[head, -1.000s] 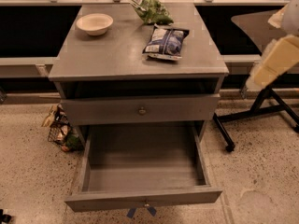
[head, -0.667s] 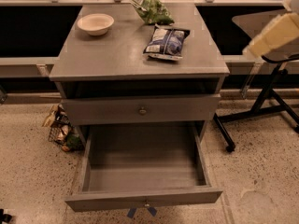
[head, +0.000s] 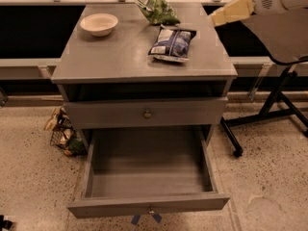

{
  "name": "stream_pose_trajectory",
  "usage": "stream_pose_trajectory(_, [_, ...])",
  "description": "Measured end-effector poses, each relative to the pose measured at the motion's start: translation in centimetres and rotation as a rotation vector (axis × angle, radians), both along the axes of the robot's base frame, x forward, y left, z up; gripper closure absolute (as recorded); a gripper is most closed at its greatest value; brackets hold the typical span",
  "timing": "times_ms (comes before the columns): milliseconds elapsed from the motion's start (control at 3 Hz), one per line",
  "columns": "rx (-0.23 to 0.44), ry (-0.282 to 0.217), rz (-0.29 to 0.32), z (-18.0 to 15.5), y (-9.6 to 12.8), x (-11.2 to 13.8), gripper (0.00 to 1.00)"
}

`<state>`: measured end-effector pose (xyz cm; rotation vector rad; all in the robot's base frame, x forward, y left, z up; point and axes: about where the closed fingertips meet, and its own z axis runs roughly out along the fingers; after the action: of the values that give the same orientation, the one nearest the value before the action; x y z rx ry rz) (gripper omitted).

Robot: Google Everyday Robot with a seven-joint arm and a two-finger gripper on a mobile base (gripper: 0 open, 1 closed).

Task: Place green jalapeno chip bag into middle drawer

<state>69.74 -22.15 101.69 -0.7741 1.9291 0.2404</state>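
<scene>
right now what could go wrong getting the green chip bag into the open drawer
The gripper hovers at the right edge of the cabinet top, and the blue chip bag lies just in front of the green chip bag, so it might grab or nudge the wrong one. The green chip bag sits near the back edge; a push could slide it off behind.

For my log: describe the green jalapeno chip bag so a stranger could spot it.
On the grey cabinet top, look along the far edge, right of the white bowl. The green jalapeno chip bag lies there, left of the pincer; unlike the blue bag nearer the front, it is leafy green.
</scene>
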Motion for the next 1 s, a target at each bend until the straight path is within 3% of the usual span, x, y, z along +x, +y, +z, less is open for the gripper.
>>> stream_pose_trajectory(333, [0.047,-0.053,-0.032,0.6,2.3,5.5,0.0])
stream_pose_trajectory(667, [-0.003,-0.034,-0.058,-0.7,5.0,11.4,0.0])
stream_pose_trajectory(1000, [-0.03,-0.044,-0.055,0.7,5.4,12.1,0.0])
